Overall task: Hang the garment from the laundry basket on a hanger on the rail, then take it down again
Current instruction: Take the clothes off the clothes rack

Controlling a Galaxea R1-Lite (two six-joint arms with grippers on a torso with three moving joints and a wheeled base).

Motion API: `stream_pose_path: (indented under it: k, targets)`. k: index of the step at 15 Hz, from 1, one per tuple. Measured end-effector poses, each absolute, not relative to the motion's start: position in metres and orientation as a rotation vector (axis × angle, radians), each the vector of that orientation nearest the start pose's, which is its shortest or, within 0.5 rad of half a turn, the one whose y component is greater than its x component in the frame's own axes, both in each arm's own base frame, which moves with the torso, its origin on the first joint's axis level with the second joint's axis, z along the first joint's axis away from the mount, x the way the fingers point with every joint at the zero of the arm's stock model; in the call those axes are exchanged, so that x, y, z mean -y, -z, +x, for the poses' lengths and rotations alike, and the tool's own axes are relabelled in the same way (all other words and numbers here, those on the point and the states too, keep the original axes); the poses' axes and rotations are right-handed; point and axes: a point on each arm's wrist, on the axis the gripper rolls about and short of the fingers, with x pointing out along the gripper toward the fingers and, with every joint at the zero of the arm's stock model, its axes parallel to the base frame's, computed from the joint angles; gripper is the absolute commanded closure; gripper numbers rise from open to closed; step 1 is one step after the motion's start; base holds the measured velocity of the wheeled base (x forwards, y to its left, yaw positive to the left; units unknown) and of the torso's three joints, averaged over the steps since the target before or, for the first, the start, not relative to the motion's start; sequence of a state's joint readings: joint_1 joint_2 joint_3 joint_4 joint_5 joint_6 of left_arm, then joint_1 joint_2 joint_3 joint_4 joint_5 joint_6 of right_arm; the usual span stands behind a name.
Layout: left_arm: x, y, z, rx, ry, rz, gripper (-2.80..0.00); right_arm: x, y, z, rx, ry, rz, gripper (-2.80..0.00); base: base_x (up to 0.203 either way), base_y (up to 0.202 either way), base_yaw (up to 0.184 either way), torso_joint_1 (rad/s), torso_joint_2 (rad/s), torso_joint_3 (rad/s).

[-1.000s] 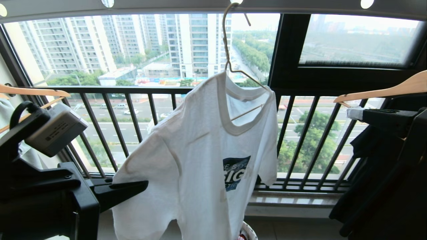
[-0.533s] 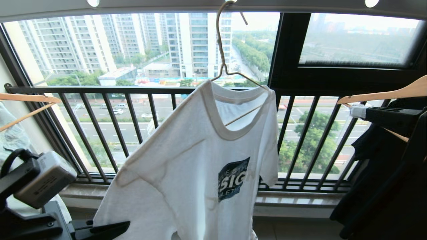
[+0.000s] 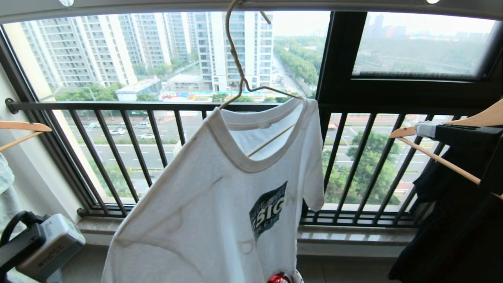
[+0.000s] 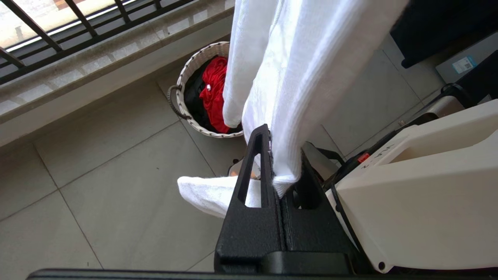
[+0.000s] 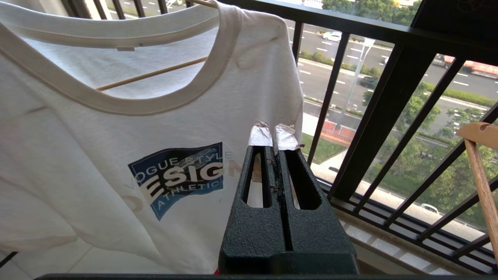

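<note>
Left gripper point(image 4: 277, 163) low down, black fingers clamped on a bunched fold of the white short-sleeved T-shirt point(image 3: 220, 204) with the dark blue chest print; cloth rising straight up from between the pinched fingers, one loose end drooping to the side just below them. Beyond that gripper, on the pale tiled floor point(image 4: 78, 202), the small round white woven laundry basket point(image 4: 196, 64) with its dark looped handle, red and black cloth inside. High above that gripper, shirt draped over the thin cream-white wire hanger point(image 3: 235, 59), dragged askew toward the gripper's side, hook caught on the long grey overhead rail point(image 3: 157, 4).

Right gripper point(image 5: 275, 140) raised level off to the shirt's other side, foil-wrapped tips pressed together on nothing, sleeve edge just beyond them. Past that gripper, black vertical-barred window railing point(image 5: 383, 112); beside it, a light wooden hanger point(image 3: 452, 157) carrying a black garment point(image 3: 452, 228).
</note>
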State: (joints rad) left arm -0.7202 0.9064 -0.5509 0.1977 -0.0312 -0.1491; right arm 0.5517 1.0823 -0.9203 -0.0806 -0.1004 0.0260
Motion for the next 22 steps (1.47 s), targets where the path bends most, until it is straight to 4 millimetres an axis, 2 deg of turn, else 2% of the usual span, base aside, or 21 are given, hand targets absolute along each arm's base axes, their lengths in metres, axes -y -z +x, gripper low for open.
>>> stream_pose_path:
  k: [3,4,12,17,18,22]
  targets:
    - [0.061,-0.198,0.068,-0.557,0.692,0.041,0.00,-0.074,-0.303,0.125,-0.081,-0.450,0.000,0.00,0.000,0.000,0.000,0.000,0.00,0.000]
    - [0.060,-0.200,0.068,-0.550,0.693,0.038,-2.80,-0.074,-0.303,0.125,-0.080,-0.450,0.000,0.00,0.000,0.000,0.000,0.000,0.00,0.000]
    - [0.056,-0.214,0.063,-0.480,0.688,0.016,-2.80,-0.073,-0.305,0.123,-0.072,-0.450,0.002,0.00,0.000,0.000,0.000,0.000,0.00,0.000]
    - [0.039,-0.252,0.043,-0.344,0.718,-0.038,-2.80,-0.072,-0.306,0.121,-0.066,-0.450,0.003,0.00,0.000,0.000,0.000,0.000,0.00,0.000]
    - [0.036,-0.258,0.040,-0.320,0.722,-0.047,0.00,-0.072,-0.306,0.121,-0.066,-0.450,0.004,0.00,0.000,0.000,0.000,0.000,0.00,0.000]
    - [0.031,-0.265,0.035,-0.281,0.727,-0.062,0.00,-0.072,-0.306,0.121,-0.065,-0.450,0.004,0.00,0.000,0.000,0.000,0.000,0.00,0.000]
